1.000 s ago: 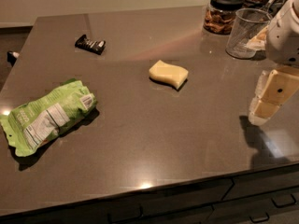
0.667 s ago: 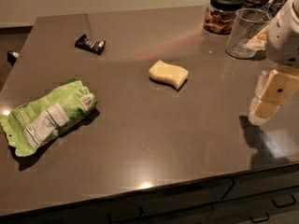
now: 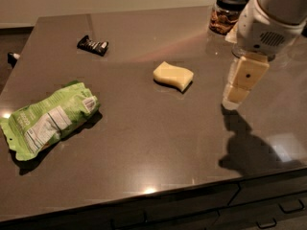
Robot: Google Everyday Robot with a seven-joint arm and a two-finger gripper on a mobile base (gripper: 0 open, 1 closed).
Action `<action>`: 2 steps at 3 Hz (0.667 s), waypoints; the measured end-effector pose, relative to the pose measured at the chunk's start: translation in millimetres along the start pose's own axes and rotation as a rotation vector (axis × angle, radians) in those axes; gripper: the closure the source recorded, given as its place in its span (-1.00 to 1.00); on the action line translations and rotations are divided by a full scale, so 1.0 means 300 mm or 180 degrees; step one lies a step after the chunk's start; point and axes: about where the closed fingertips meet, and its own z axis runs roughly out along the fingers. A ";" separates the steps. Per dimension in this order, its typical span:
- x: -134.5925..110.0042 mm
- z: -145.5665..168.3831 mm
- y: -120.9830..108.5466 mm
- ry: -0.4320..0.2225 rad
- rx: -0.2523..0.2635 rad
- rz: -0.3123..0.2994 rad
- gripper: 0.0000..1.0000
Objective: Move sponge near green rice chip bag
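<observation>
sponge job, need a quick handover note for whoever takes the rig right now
The gripper hangs over the right side of the table, right of the sponge and apart from it.
The sponge lies mid-table, untouched.
The bag lies flat near the left edge, well apart from the sponge.
Done: nothing yet.
Left: reach the sponge, grasp it, carry it left, set it beside the bag.

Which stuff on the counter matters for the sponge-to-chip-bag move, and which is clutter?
For the job:
- sponge, mid-counter
- green rice chip bag, front left
- gripper, over the counter to the right of the sponge, not touching it

Lying about:
- black snack wrapper, back left
- lidded jar, back right
</observation>
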 end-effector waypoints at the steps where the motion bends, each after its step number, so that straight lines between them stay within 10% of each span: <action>1: -0.117 0.106 -0.099 -0.0052 -0.0016 0.0111 -1.00; 2: -0.203 0.219 -0.200 -0.0072 -0.0036 0.0296 -1.00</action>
